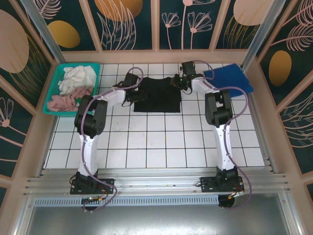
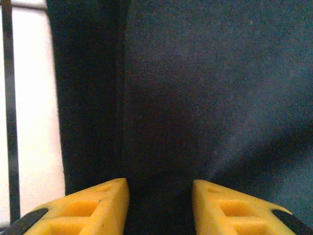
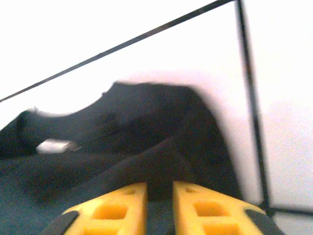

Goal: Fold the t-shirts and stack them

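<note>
The black t-shirt (image 1: 157, 97) lies upper centre, between both arms. Left fingers (image 2: 93, 208) stand apart over its left edge; right fingers (image 3: 117, 210) stand slightly apart over its upper-right corner fold.

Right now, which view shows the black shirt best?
Top external: nearly the whole black shirt shows, outline clear. Left wrist gives close-up cloth and one edge; right wrist, a blurred collar end.
</note>
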